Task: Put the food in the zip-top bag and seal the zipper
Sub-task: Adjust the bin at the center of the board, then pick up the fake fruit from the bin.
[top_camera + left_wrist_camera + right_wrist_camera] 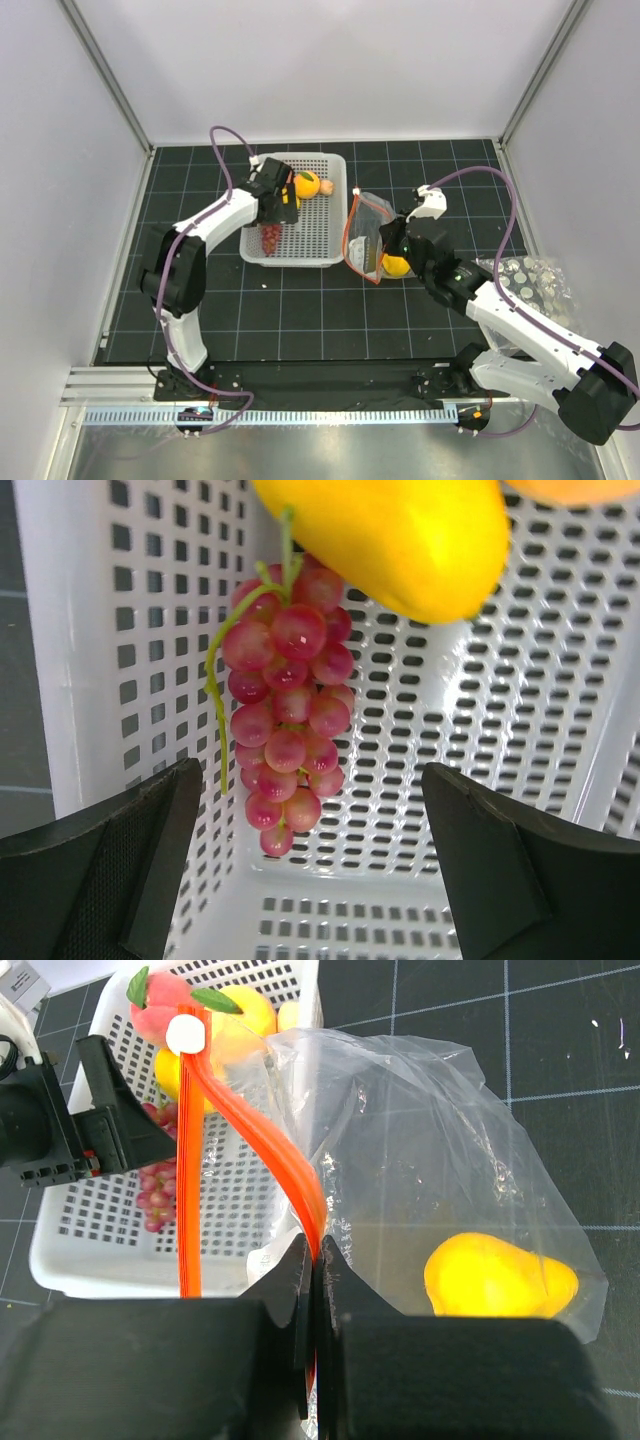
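Observation:
My right gripper (317, 1250) is shut on the red-orange zipper (245, 1120) of the clear zip-top bag (440, 1150) and holds its mouth open beside the basket. A yellow pear (498, 1278) lies inside the bag, also seen from above (396, 265). My left gripper (310, 820) is open over the white basket (420, 780), its fingers either side of and just short of the dark red grapes (288, 700). A yellow fruit (400, 535) lies beyond the grapes. A pink peach (158, 1015) and yellow-orange pieces (306, 184) lie at the basket's far end.
The white perforated basket (325, 215) stands left of the bag (368, 235) on the black gridded mat. A clear plastic sheet with white dots (530, 285) lies at the right by my right arm. White walls enclose the sides and back.

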{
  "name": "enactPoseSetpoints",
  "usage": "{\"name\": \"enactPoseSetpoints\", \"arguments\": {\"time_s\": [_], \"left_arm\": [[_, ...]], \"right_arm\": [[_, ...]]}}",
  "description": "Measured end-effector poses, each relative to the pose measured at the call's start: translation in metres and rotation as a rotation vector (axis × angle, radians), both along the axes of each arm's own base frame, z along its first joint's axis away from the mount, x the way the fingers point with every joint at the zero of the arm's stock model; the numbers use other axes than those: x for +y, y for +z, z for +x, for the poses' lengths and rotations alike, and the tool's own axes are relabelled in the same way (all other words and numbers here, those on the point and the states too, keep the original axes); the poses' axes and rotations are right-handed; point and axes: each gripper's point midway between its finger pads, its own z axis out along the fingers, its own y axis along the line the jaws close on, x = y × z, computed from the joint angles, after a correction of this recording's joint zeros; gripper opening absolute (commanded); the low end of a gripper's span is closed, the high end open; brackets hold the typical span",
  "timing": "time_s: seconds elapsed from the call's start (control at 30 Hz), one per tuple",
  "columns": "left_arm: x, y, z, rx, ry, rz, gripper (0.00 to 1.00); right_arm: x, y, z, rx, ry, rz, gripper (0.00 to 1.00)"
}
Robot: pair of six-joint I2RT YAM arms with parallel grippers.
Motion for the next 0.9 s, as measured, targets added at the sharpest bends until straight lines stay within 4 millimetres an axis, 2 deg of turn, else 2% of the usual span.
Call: {"name": "enactPoseSetpoints", "arguments": {"time_s": [0.13,0.4,0.6,0.67,0.77,0.83,0.87,0.9], "left_arm": [[0.016,-0.003,0.004,0.008,0.041,-0.001,0.95],[0.011,-0.009,0.003,0.025,0.035,-0.013,0.94],[0.008,-0.051,0.004,0.113,0.042,0.01,0.89],[0.008,-0.059,0.002,0.132,0.043,0.014,0.86],[0.005,-0.059,0.003,0.129,0.046,0.0,0.77],[0.002,-0.059,0.004,0.125,0.053,-0.021,0.63],[0.001,-0.059,0.004,0.126,0.051,-0.036,0.52],[-0.001,-0.06,0.004,0.129,0.046,-0.047,0.47]], "right_arm": [[0.0,0.0,0.0,0.0,0.002,0.001,0.01],[0.0,0.0,0.0,0.001,0.003,0.001,0.01],[0.0,0.0,0.0,0.0,0.003,0.001,0.01],[0.001,0.0,0.0,0.001,0.004,0.001,0.01],[0.001,0.0,0.0,0.001,0.005,0.002,0.01],[0.001,0.0,0.0,0.001,0.005,0.002,0.01],[0.001,0.0,0.0,0.001,0.005,0.002,0.01],[0.001,0.0,0.0,0.001,0.005,0.002,0.01]]}}
